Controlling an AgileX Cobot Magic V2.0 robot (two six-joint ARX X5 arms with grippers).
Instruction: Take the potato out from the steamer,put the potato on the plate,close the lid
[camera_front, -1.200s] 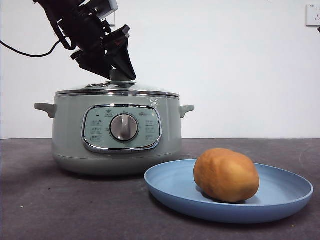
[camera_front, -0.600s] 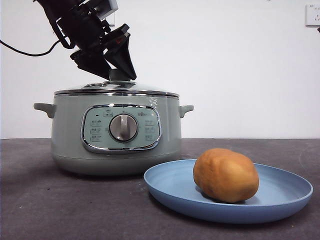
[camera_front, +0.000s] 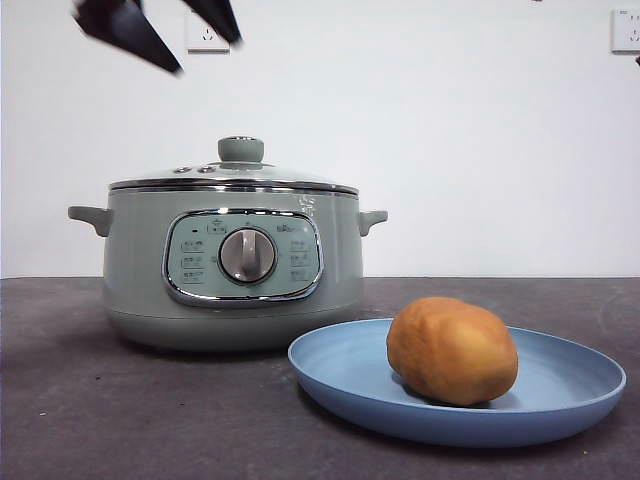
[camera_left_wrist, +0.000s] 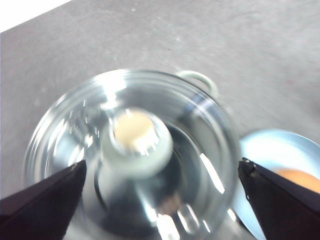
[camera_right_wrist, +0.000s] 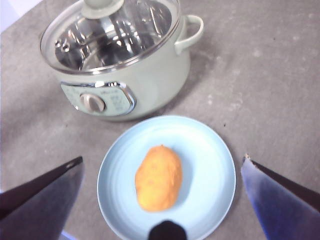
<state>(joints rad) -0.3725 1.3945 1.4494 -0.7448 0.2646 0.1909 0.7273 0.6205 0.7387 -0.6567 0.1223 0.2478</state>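
The sage-green steamer (camera_front: 235, 265) stands on the table with the glass lid (camera_front: 235, 178) resting shut on it. My left gripper (camera_front: 208, 57) is open and empty, well above the lid's knob (camera_front: 240, 150). In the left wrist view my left gripper (camera_left_wrist: 162, 165) looks down at a slant on the lid (camera_left_wrist: 65, 130). The orange-brown potato (camera_front: 452, 350) lies on the light-blue plate (camera_front: 560, 400), to the right of and nearer than the steamer. My right gripper (camera_right_wrist: 162, 159) is open and empty, high above the potato (camera_right_wrist: 158, 177), the plate (camera_right_wrist: 210, 160) and the steamer (camera_right_wrist: 150, 75).
The dark grey table (camera_front: 60, 400) runs back to a white wall with two sockets (camera_front: 205, 35) (camera_front: 625, 30). The steamer's side handles (camera_front: 90, 216) (camera_front: 372, 218) stick out left and right. The plate's far rim almost touches the steamer's base.
My left gripper has let go of the lid's knob, opened and risen up and to the left. The lid stays on the steamer. The potato and plate have not moved.
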